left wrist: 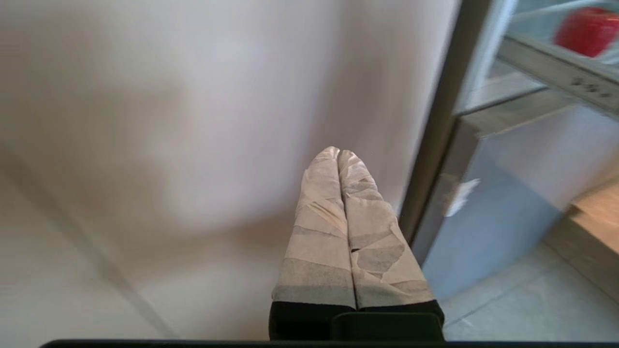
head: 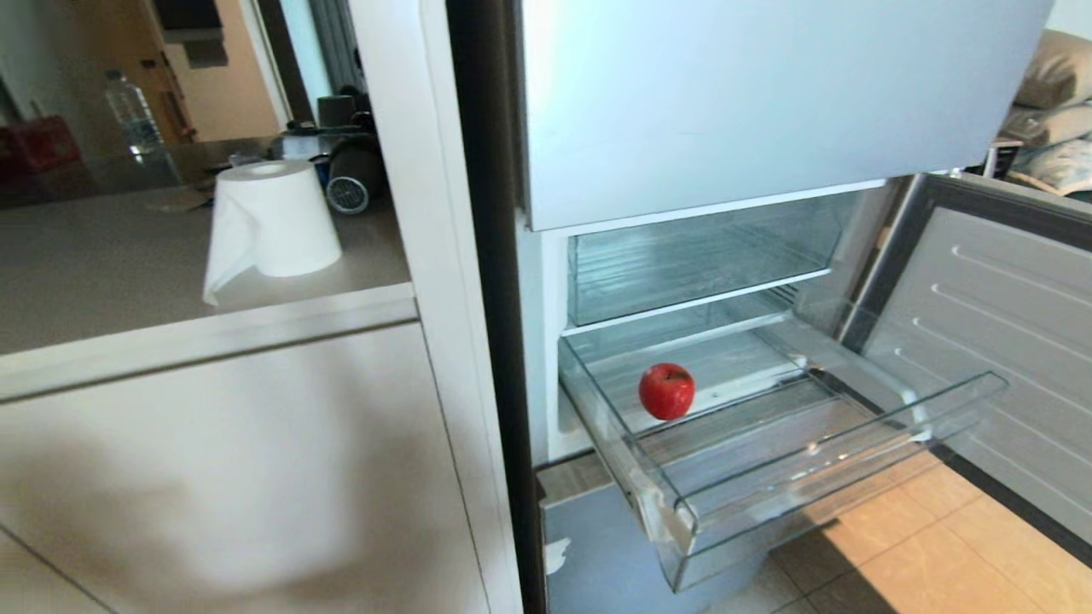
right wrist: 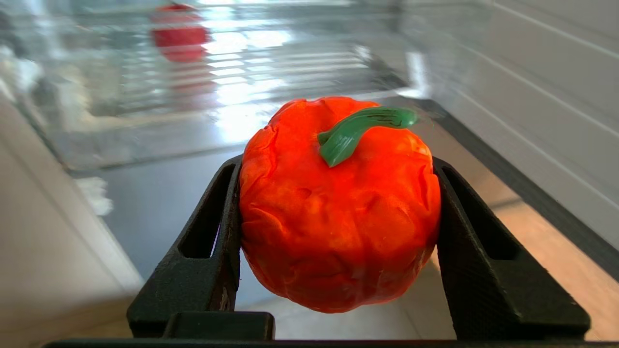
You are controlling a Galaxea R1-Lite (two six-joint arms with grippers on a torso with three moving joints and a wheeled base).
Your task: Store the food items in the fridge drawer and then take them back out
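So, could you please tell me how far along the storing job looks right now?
Done: the red apple lies in the pulled-out fridge drawer. In hand: the right gripper holds the orange-red fruit, not yet in the drawer. Left: placing it. The left gripper is shut, empty.

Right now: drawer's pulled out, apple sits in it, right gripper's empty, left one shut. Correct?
Not quite: the right gripper isn't empty. The right wrist view shows it clamped on the orange-red fruit. The rest holds: the fridge drawer is pulled out, the apple sits in it, and the left gripper is shut.
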